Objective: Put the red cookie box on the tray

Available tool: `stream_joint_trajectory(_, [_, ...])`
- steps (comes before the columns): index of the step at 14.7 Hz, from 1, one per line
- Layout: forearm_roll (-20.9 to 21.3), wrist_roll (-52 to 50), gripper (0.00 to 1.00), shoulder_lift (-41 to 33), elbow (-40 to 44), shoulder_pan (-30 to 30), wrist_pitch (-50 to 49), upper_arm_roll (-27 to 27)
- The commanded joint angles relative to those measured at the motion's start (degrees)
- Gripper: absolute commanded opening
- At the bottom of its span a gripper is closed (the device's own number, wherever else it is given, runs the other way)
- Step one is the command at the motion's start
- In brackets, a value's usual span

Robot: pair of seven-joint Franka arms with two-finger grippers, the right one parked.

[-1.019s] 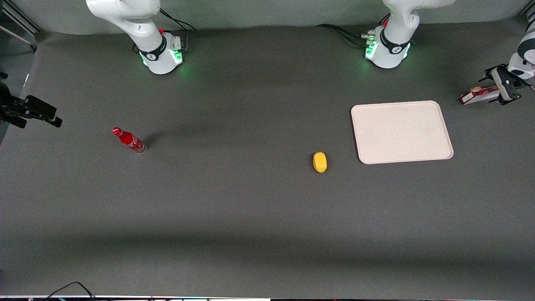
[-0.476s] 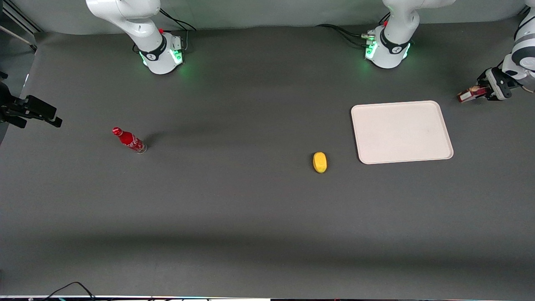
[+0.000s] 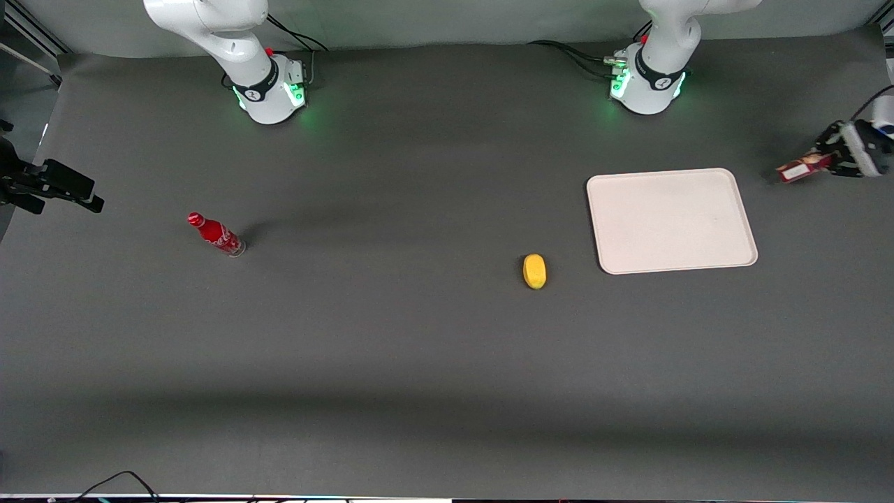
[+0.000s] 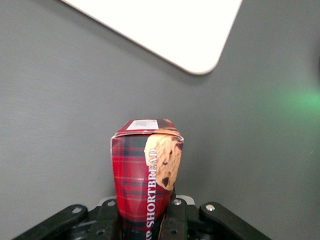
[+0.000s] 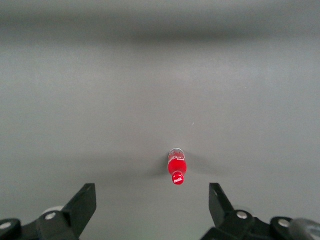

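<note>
My left gripper [image 3: 830, 161] hangs at the working arm's end of the table, beside the tray and apart from it. It is shut on the red cookie box [image 3: 797, 170], a dark-red tartan carton with a cookie picture. The box points out from the fingers toward the tray [image 3: 670, 220]. In the left wrist view the box [image 4: 146, 170] stands gripped between the two fingers of the gripper [image 4: 146, 220], above bare grey table. A rounded corner of the cream-white tray [image 4: 170, 25] shows farther out, with nothing on it.
A yellow oval object [image 3: 534, 271] lies on the table, nearer the front camera than the tray. A red bottle [image 3: 216, 234] stands toward the parked arm's end and also shows in the right wrist view [image 5: 176, 170]. The table's end edge is close to the gripper.
The gripper has turned and shifted with the box in it. The box now sits slightly nearer the front camera. Tray, yellow object and bottle have not moved.
</note>
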Motion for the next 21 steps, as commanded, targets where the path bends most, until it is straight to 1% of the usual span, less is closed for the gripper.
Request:
stream_joint_trajectory(1, [0.49,-12.39,0.0,0.17,13.92,-0.81,-12.39,0.61])
stream_joint_trajectory(3, [2.51,-21.08,0.0,0.34,23.84,-1.16,-19.85,-0.09])
stream_joint_trajectory(5, [4.36,-33.11,0.0,0.26,32.46,-1.51,-27.85,-3.42])
stream_joint_trajectory(8, [7.25,-53.05,0.0,0.34,45.65,-1.69,-36.21,-9.74])
stream_joint_trajectory(11, [10.59,-74.23,0.0,0.34,53.05,-1.95,-40.27,-18.26])
stream_joint_trajectory(14, [13.85,-91.04,0.0,0.78,56.14,-1.95,-40.63,-26.26])
stream_joint_trajectory(16, [14.38,-103.94,0.0,1.57,56.85,-1.95,-39.5,-29.26])
stream_joint_trajectory(17, [14.3,-108.88,0.0,2.53,56.85,-1.95,-39.4,-29.88])
stream_joint_trajectory(19, [14.38,-112.17,0.0,5.43,56.41,-1.95,-37.83,-30.33])
stream_joint_trajectory(20, [14.91,-112.18,0.0,6.31,55.19,-1.95,-35.21,-30.42])
stream_joint_trajectory(21, [14.56,-112.18,0.0,6.41,51.87,-1.86,-31.79,-30.42])
